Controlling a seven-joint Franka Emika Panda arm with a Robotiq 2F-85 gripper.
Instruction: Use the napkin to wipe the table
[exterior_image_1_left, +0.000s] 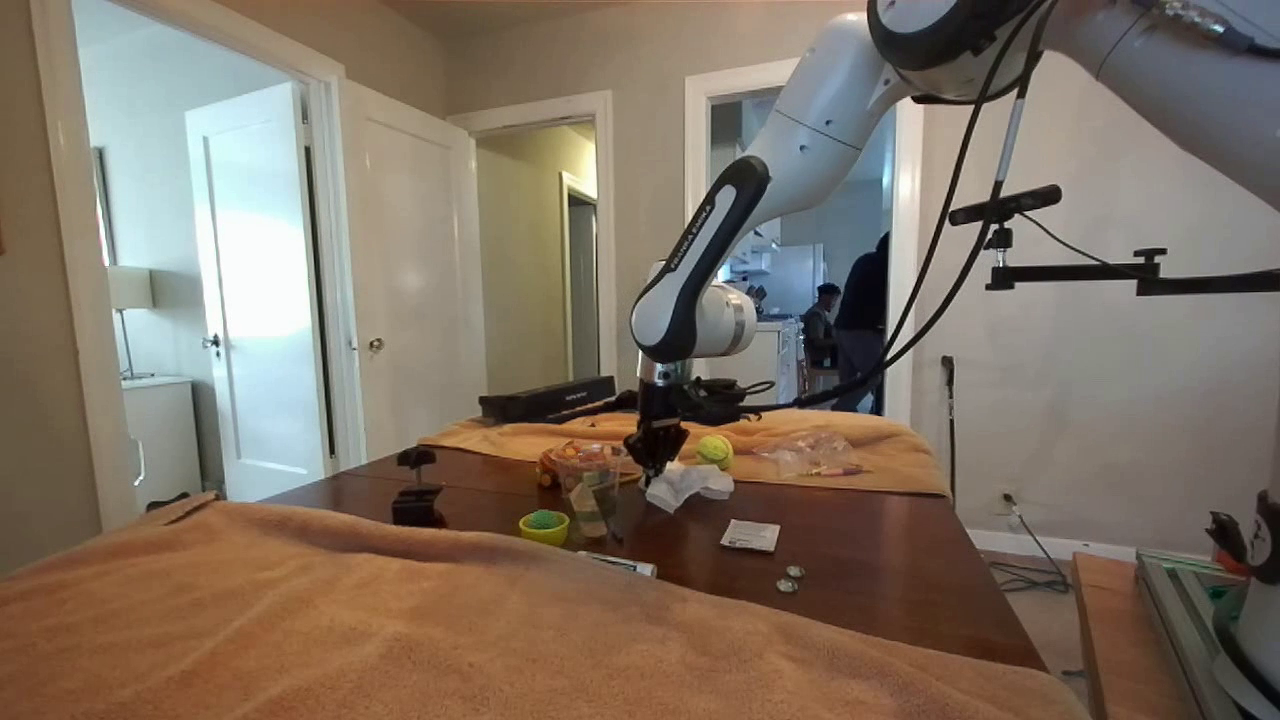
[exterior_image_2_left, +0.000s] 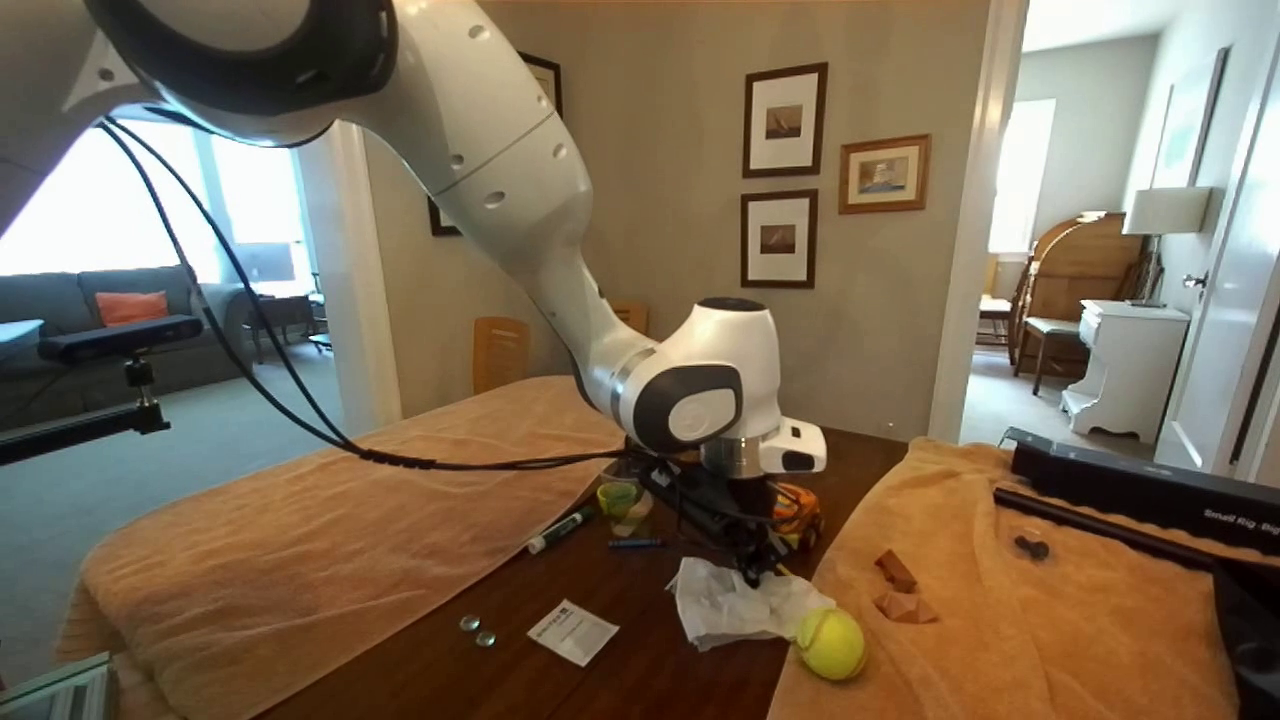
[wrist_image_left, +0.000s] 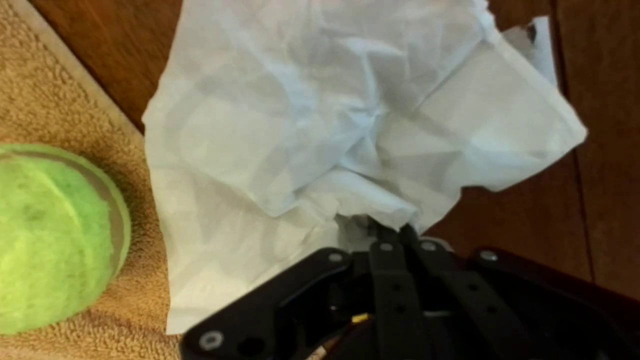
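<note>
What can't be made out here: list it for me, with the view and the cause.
The table under the napkin: all views, covered by the napkin itself.
The napkin's whole outline: wrist view, cut off by the top edge.
How much napkin the gripper pinches: wrist view, hidden by the gripper itself.
Small print on the white packet: both exterior views, too small.
The whole tennis ball: wrist view, cut by the left edge.

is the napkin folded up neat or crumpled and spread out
Crumpled and loosely spread: in the wrist view the napkin shows creases running several ways and an uneven outline, with no neat square fold.
</note>
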